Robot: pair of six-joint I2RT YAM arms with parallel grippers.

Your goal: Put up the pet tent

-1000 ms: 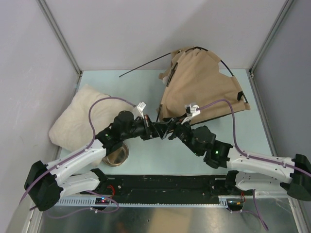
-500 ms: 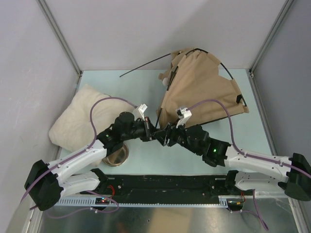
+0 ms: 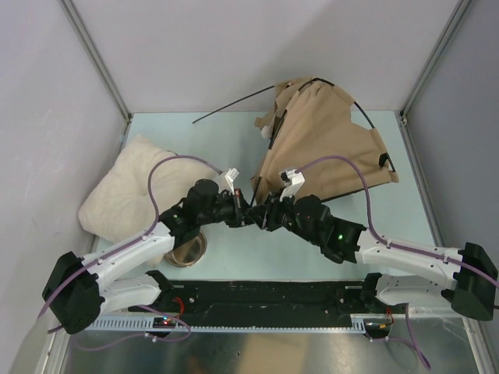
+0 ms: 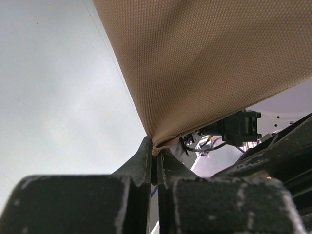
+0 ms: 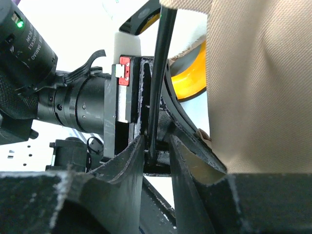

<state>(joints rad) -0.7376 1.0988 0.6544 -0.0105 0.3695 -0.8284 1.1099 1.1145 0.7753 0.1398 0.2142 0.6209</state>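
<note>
The pet tent (image 3: pixel 327 148) lies half collapsed at the back right, tan fabric with thin black poles; one pole (image 3: pixel 234 104) sticks out to the left. My left gripper (image 3: pixel 248 214) is shut on the tent's near corner, and in the left wrist view the fabric (image 4: pixel 209 63) fans up from the pinched jaws (image 4: pixel 155 152). My right gripper (image 3: pixel 262 216) faces it tip to tip. In the right wrist view a black pole (image 5: pixel 158 78) stands between the jaws (image 5: pixel 157 146), close to the left finger, with a gap on the right side. Tent fabric (image 5: pixel 258 83) hangs to the right.
A cream fluffy pillow (image 3: pixel 129 191) lies at the left. A metal bowl (image 3: pixel 187 249) sits under the left arm, and its yellow holder (image 5: pixel 192 73) shows behind the pole. The left wrist's body (image 5: pixel 73 102) is close in front of my right gripper. Enclosure walls stand on three sides.
My right gripper has moved left to meet the left gripper at the tent's near corner, and its jaws have narrowed around the pole. The left gripper keeps its hold.
</note>
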